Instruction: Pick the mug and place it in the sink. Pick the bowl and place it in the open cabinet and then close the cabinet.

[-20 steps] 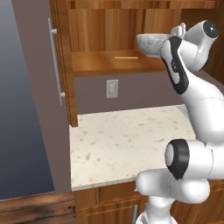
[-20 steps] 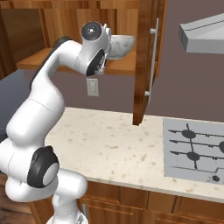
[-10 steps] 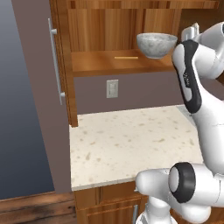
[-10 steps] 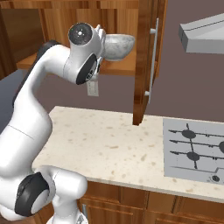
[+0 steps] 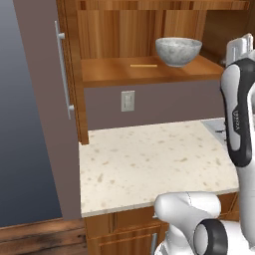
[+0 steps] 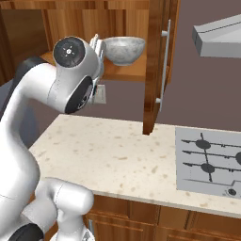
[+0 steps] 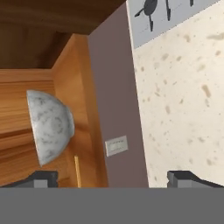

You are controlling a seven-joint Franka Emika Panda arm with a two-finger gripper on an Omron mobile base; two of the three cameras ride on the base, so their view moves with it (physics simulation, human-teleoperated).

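One bowl (image 5: pixel 178 51) inside cabinet (image 5: pixel 124 72)

gripper (image 7: pixel 111 177): pulled back | bowl (image 5: pixel 178 51): left alone on cabinet (image 5: pixel 149 72) shelf

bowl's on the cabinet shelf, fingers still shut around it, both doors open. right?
Not quite. The bowl does sit on the cabinet shelf with both doors open, but the fingers are spread wide and clear of it, not shut around it. The hand view shows this: both tips stand far apart at the bottom, with the bowl off to one side, untouched.
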